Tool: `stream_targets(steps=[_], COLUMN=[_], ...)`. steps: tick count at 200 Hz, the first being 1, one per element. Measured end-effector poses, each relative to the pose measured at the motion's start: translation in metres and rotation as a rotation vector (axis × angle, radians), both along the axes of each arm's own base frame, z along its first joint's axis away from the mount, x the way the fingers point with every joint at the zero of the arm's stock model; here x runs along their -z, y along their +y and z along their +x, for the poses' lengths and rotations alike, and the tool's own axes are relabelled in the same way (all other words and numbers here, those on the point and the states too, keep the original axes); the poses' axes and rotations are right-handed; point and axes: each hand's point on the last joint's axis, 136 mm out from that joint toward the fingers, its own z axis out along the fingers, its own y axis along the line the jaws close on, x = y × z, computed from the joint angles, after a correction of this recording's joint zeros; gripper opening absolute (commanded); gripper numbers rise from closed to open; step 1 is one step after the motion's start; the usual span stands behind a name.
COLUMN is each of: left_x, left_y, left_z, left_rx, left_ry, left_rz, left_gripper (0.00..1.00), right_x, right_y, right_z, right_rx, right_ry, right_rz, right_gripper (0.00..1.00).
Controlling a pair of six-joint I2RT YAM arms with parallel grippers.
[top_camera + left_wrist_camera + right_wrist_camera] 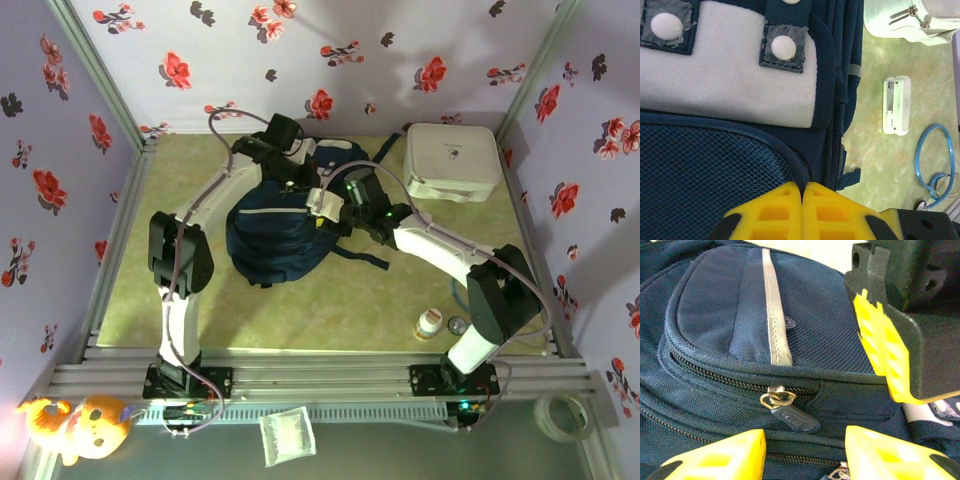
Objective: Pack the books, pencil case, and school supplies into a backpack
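The backpack [275,235] lies in the middle of the table [330,300], just beyond the two arm bases, with both grippers down on it.

The right gripper [805,455] has its fingers apart, and the zipper pull [790,415] sits just ahead of the gap. That pull is small and lies flat on the cloth, so the fingers could close on fabric along with it, or slide off the tab. The left gripper [802,210] has its fingers pressed together at the seam of the mesh panel [705,175]. I cannot tell whether a fold of cloth is caught between them. If it is not anchoring the bag, I expect the soft body to drag along with any tug instead of the zip running. The two grippers also work very close together, so a sideways pull could knock one against the other.

The bag is navy woven fabric, plump and rounded. The zip in view looks closed, and a pale stripe [775,315] runs down the pocket. Farther along are a light panel [740,85] and grey buckle tabs [782,47].
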Motion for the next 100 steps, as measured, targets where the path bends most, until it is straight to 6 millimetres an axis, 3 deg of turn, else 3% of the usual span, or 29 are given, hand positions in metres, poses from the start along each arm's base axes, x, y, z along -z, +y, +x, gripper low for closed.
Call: stream_targets(steps=[78,100], left_x=[0.004,0.005], left_y=[0.0,0.0], left_z=[-0.003,-0.004], left_rx=[0.004,0.004], left_ry=[0.012,0.012], left_rz=[-0.002,-0.004], left_gripper=[0.0,0.0], right_x=[0.014,0.017], right_y=[0.013,0.015], right_z=[0.007,0.008], right_rx=[0.0,-0.005], right_ry=[-0.046,-0.05], right_rz=[0.02,0.019], right_gripper=[0.47,0.32])
